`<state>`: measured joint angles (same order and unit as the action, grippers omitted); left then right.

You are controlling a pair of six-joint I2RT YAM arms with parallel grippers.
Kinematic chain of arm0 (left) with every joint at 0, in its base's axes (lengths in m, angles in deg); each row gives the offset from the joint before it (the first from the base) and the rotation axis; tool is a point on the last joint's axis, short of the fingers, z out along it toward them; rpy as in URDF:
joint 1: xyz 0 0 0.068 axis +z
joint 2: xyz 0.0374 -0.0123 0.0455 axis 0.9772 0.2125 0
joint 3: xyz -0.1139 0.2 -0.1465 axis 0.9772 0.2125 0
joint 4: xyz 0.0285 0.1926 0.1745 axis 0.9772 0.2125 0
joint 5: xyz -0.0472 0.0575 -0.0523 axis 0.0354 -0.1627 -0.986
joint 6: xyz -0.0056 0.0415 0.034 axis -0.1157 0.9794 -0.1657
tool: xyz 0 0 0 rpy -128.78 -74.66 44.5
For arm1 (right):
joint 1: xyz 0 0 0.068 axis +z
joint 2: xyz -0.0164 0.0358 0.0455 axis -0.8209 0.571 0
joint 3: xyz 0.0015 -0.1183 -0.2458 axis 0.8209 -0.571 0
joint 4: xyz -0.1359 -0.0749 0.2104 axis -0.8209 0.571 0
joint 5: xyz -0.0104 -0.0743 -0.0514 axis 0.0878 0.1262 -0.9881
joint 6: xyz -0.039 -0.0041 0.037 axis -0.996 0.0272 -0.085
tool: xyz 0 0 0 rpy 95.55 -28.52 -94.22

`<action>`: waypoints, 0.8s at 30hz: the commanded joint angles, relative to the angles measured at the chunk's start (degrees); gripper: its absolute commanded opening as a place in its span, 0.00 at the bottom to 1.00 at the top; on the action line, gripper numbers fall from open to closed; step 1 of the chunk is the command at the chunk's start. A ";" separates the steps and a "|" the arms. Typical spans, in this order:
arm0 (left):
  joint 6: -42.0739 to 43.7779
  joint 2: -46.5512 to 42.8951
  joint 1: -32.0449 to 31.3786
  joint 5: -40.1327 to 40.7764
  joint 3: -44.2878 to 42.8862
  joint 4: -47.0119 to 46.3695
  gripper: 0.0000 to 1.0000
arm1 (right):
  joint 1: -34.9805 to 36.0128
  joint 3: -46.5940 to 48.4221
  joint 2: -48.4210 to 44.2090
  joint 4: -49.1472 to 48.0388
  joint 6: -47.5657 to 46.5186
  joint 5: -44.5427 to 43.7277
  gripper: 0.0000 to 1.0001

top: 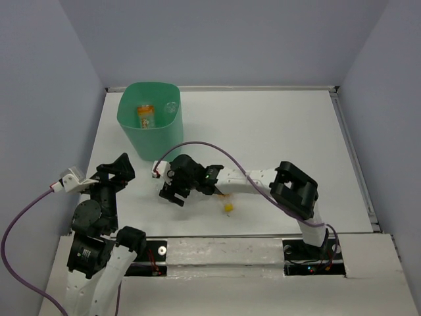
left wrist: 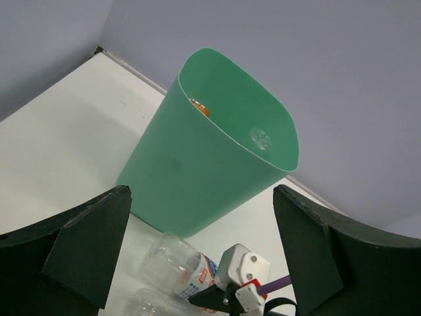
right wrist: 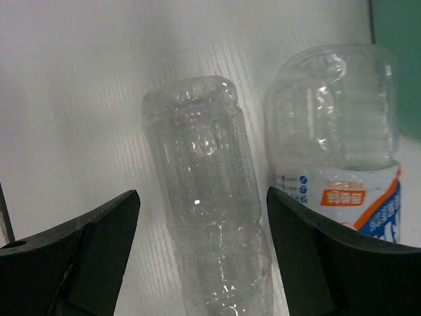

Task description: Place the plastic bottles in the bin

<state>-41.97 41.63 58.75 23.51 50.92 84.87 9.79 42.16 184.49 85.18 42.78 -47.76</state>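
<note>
Right claw [right wrist: 202, 197] parted astride clear bottle [right wrist: 197, 131] on counter [right wrist: 66, 99].
Not clamped; labelled bottle [right wrist: 342, 151] at frame right. Left claw [left wrist: 202, 191] wide apart, empty, facing green bin [left wrist: 217, 145].

I have my left arm [top: 92, 214] folded up close over its base, elbow bent tight and wrist lifted. The left gripper [top: 117, 168] points away from me, toward the far left. On its wrist camera the jaws are spread as wide as I get them, with the two black fingers [left wrist: 72, 253] sitting out in the lower corners of the view.

My right arm [top: 296, 187] rises from its base to a raised elbow, then stretches long and low to the left across the middle. The right gripper [top: 174, 194] tips downward at the end of that reach. Its pads [right wrist: 85, 253] stand apart, not closed together.
</note>
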 commanded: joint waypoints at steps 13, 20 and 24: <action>0.67 -0.80 0.35 1.00 -1.00 -2.73 0.99 | 4.46 4.65 5.06 1.69 0.66 -0.49 0.90; 0.76 -1.33 0.35 1.26 -1.00 -2.64 0.99 | 4.99 4.65 6.56 1.60 0.22 -1.37 0.83; 0.67 -1.51 0.35 1.61 -1.18 -2.55 0.99 | 4.99 3.25 4.19 -0.32 1.00 -1.98 0.65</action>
<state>-41.97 40.86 58.75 23.62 50.92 84.85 14.29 44.78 190.81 86.78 43.18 -48.77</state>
